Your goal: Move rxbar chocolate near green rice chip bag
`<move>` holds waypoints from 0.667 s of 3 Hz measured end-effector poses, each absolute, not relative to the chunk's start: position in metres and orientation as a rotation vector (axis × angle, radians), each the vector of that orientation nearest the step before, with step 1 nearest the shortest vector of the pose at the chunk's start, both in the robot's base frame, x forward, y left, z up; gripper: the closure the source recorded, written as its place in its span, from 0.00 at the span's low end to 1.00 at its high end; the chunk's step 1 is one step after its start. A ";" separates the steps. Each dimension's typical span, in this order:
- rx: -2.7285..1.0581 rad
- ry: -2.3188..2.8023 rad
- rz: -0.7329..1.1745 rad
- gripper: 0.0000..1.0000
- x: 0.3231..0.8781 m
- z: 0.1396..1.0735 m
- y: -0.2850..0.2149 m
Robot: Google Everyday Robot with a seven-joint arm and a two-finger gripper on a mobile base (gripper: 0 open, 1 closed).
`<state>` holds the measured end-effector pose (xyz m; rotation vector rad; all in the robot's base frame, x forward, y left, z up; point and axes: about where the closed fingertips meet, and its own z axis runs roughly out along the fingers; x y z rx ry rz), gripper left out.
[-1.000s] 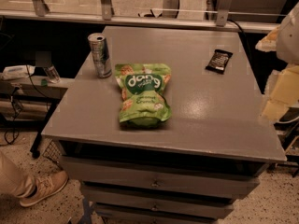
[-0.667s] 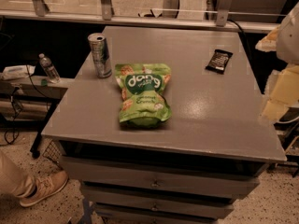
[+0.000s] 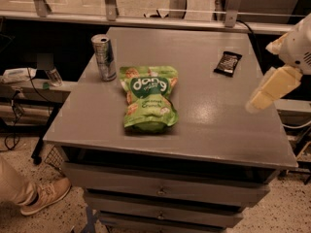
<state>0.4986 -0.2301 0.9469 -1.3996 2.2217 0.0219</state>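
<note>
Your rxbar chocolate (image 3: 227,63) lies flat near the far right corner of the table (image 3: 218,125), well apart from the green rice chip bag (image 3: 148,98) at its middle. A silver can (image 3: 104,57) stands upright just beside the bag's far left corner. The gripper (image 3: 260,98) hovers over the right edge, nearer you than the bar and clear of it. The gripper is spread open.

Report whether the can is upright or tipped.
Upright: the can stands on its base, rim up. The gripper hangs at the right edge of the table.
</note>
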 end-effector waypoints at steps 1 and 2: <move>-1.184 2.207 0.124 0.00 0.530 0.916 -0.230; -1.108 2.142 0.081 0.00 0.553 0.927 -0.232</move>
